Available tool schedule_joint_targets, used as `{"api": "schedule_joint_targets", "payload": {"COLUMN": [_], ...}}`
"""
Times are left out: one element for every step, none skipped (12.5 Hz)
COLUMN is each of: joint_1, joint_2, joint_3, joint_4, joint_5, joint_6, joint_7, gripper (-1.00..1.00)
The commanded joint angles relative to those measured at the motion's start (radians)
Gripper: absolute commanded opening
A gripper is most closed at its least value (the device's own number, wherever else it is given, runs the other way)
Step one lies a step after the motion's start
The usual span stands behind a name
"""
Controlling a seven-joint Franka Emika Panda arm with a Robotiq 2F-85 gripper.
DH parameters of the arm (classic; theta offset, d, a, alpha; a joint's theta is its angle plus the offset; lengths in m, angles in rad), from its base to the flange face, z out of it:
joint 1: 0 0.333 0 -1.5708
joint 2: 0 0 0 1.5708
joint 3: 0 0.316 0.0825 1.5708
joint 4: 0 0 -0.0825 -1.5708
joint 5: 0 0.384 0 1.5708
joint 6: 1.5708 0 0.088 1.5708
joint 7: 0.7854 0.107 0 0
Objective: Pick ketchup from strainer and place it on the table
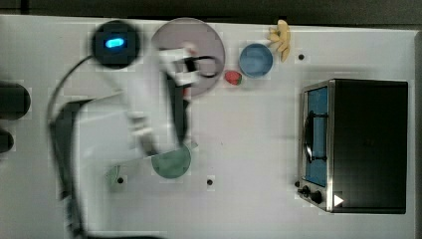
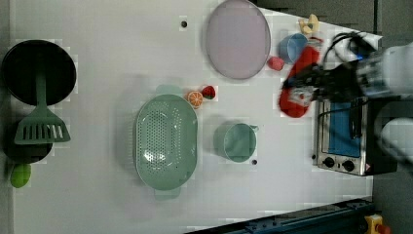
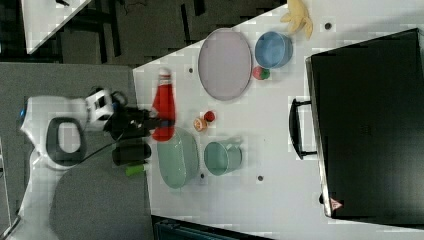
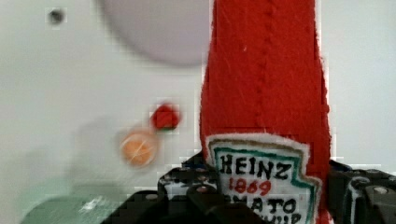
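Right now your gripper (image 3: 159,121) is clamped on the ketchup (image 3: 163,105), its fingers pressing the label end of the bottle, and it holds the bottle in the air, clear of the strainer (image 3: 178,157). In the right view the bottle's long axis runs up the picture, white cap uppermost, base just above the strainer's rim, over the table (image 3: 280,165) edge.

White table (image 2: 97,204) — strainer (image 2: 165,141), green cup (image 2: 238,142), lilac plate (image 2: 237,39), toaster oven (image 1: 358,144).
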Motion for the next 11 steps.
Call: {"api": "schedule_joint_targets", "payload": {"joint_1": [-0.034,-0.035,-0.037,-0.038,-0.038,-0.038,-0.038,-0.038,-0.038,-0.038,-0.038], "joint_2": [-0.022,-0.022,-0.022,-0.022,-0.022,-0.022,-0.020,-0.014,-0.002,0.017,0.042], "joint_3": [-0.080,-0.114,-0.142,-0.166,-0.184,-0.197,-0.205,-0.209,-0.211,-0.212,-0.215], "joint_4": [0.002,-0.011,-0.031,-0.061,-0.103,-0.155,-0.213,-0.269,-0.317,-0.356,-0.385], "joint_5": [-0.008,-0.008,-0.008,-0.008,-0.008,-0.008,-0.008,-0.007,-0.006,-0.006,-0.006], "joint_6": [-0.007,-0.001,0.016,0.048,0.102,0.173,0.247,0.317,0.379,0.432,0.472], "joint_7": [-0.229,-0.261,-0.282,-0.294,-0.296,-0.296,-0.296,-0.296,-0.296,-0.296,-0.296], "gripper": [0.19,0.19,0.19,0.19,0.19,0.19,0.19,0.19,0.19,0.19,0.19]}}
